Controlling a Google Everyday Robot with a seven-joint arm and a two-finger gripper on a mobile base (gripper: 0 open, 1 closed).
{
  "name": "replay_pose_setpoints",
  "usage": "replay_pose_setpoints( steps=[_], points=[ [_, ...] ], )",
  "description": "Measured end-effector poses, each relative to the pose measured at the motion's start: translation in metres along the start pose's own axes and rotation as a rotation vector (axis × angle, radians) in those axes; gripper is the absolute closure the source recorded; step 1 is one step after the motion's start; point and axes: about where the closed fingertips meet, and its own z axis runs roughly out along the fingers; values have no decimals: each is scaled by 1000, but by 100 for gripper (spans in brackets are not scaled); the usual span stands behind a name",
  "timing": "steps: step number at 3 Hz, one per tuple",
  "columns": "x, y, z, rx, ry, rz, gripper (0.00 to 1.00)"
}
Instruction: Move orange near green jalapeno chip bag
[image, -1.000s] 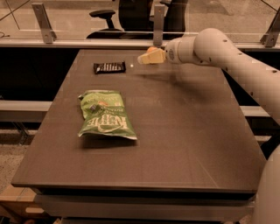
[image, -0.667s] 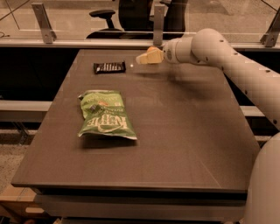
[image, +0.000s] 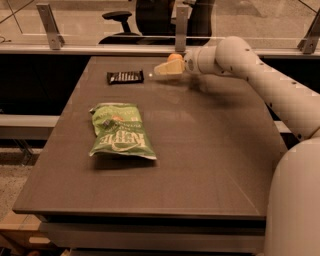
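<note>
Hanging over table's (image: 200, 150) far end, pincer (image: 161, 68) half-hiding orange (image: 175, 57); grip unclear

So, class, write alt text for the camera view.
The gripper sits by the orange at the far edge of the table. The green jalapeno chip bag lies well apart, nearer the camera, with a black wrapper beyond it.
</note>
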Motion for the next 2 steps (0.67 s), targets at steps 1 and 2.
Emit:
replay_pose_setpoints(
  steps=[1, 2],
  points=[
    [-8, -2, 4, -1, -9, -9, 0],
    [-13, -3, 12, -21, -13, -16, 18]
  ],
)
